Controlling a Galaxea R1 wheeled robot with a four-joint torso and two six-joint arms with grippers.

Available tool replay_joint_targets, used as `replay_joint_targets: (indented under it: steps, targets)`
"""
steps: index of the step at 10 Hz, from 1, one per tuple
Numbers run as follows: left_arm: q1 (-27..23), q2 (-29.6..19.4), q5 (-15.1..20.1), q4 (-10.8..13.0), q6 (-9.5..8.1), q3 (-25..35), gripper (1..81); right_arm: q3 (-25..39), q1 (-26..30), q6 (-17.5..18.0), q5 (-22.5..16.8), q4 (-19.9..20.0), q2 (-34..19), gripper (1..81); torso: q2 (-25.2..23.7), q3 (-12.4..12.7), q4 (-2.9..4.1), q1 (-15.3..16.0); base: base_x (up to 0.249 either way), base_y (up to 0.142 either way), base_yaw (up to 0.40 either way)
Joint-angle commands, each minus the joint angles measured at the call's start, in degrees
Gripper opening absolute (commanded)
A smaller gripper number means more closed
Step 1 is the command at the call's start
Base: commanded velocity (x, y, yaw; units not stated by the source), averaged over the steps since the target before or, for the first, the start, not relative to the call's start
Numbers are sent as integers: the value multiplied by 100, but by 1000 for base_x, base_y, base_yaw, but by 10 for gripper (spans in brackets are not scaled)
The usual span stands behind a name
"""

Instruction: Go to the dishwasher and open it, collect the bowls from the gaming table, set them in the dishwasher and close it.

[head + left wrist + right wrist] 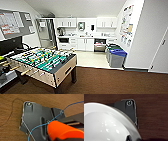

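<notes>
The table-football table [62, 71] stands at the left on brown carpet, its green field and rods showing and no bowl visible on it. At the far kitchen counter the dishwasher [99, 45] is a dark opening among white cabinets. An orange shape [62, 130] sits large in the left wrist view above the carpet. A white bowl [106, 124] takes up much of the right wrist view, and my right gripper [129, 138] is shut on its rim.
Two grey bins, one with a blue lid [117, 58] and one with a green lid [113, 47], stand against the right wall before the kitchen. A light floor [91, 59] leads from the carpet to the counter. A noticeboard [15, 22] hangs on the left wall.
</notes>
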Motion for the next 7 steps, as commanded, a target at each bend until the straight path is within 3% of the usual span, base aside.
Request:
replay_joint_targets:
  steps: [1,7]
  targets:
    - [-81,-148,172,100,27,27,10,-18,206,-5,-215,-62,-77,10,0,0,0,0,120,0,0]
    - [-81,-157,172,100,18,18,10,-18,215,-13,-215,-71,-77,10,-2,0,0,-7,129,0,0]
